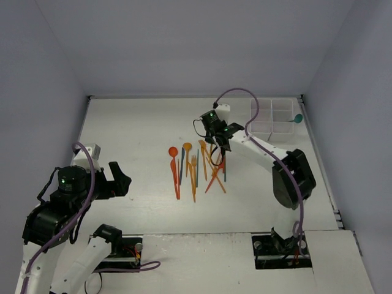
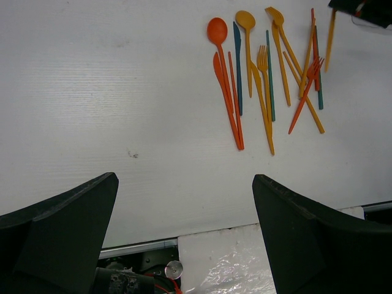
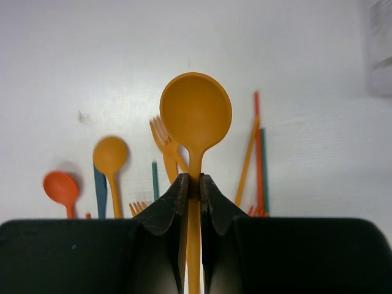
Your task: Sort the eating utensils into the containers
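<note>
Just above utensils, right hand tight on orange spoon.

L arm folded low nr its base; L gripper jaws wide apart, nothing between; R arm stretched fwd, elbow bent; R gripper jaws pinched tight on orange spoon handle.

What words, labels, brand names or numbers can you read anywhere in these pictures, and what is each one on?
None: no word, number or logo can be read in any view.
Utensils: plain coloured plastic, even the orange spoon seen up close.
White tray: no label visible.
Left arm and right arm: a green light each, no lettering.
</note>
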Robot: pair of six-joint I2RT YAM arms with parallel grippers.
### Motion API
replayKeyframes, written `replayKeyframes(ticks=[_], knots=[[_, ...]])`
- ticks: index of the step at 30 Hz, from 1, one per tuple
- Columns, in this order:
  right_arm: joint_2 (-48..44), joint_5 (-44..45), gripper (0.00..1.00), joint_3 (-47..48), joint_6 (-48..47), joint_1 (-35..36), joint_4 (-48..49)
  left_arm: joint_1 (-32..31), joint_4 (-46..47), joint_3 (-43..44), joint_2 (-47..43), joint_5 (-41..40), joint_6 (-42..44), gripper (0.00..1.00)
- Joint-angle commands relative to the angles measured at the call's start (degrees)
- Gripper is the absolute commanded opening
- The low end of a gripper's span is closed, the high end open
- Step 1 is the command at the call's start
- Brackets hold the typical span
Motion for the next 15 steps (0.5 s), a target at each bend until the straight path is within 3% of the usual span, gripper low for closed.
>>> replayKeyframes(ticks=[1,7,15], knots=[[-11.2,13.8,0.00,0.9,-2.6,-3.4,1.8,-0.3,1.9,1.2,2.3,-0.6,0.0,0.90],[-17.4,20.0,0.00,-2.0,-5.0,-14.7,9.1,-0.3,2.1,1.9,2.9,-1.5,0.8,0.90],[-18.8,27.3,0.00,-8.3,-13.5,-25.7,31.8,-0.3,2.3,2.2,2.5,-2.2,2.2,0.90]])
